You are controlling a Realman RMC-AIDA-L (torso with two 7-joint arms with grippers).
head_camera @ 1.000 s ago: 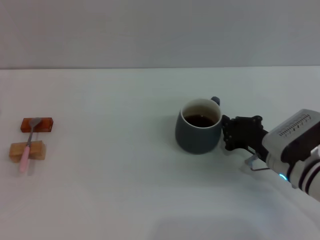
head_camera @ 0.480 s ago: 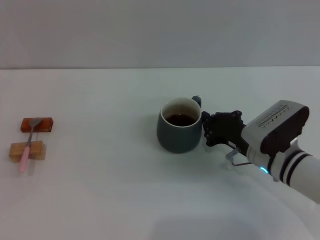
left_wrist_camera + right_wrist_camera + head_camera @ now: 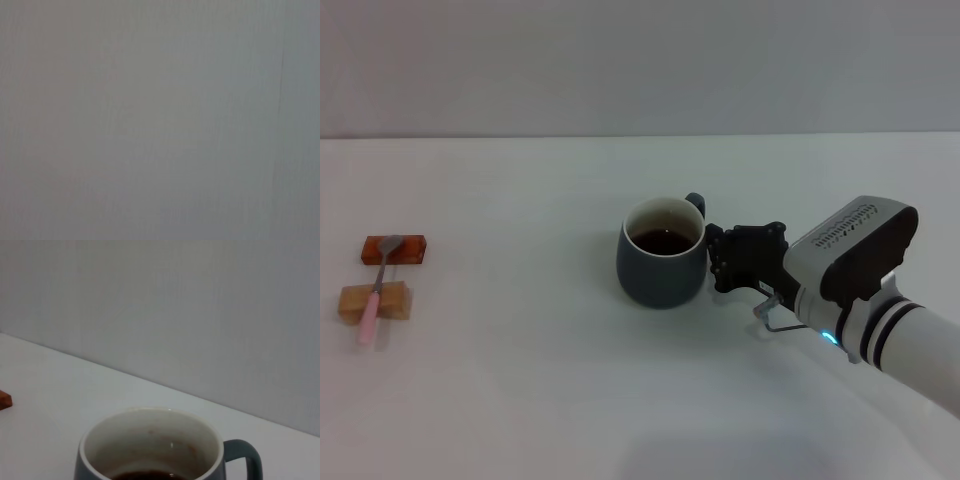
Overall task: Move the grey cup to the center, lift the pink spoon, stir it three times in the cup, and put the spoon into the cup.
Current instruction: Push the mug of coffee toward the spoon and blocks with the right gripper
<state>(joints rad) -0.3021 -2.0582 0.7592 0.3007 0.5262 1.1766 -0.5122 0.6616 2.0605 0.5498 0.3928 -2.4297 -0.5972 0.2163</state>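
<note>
Right gripper (image 3: 717, 258) presses against the grey cup (image 3: 660, 254) near mid-bench (image 3: 520, 400); whether it is spread or pinching cannot be told. Pink spoon (image 3: 375, 292) lies across two blocks (image 3: 376, 300) far left.

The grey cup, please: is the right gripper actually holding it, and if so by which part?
It cannot be told for certain. The right gripper sits tight against the side of the grey cup, just below its handle, but no closed grasp shows.

White table (image 3: 520, 400); plain grey wall (image 3: 640, 60) behind; soft even light.
</note>
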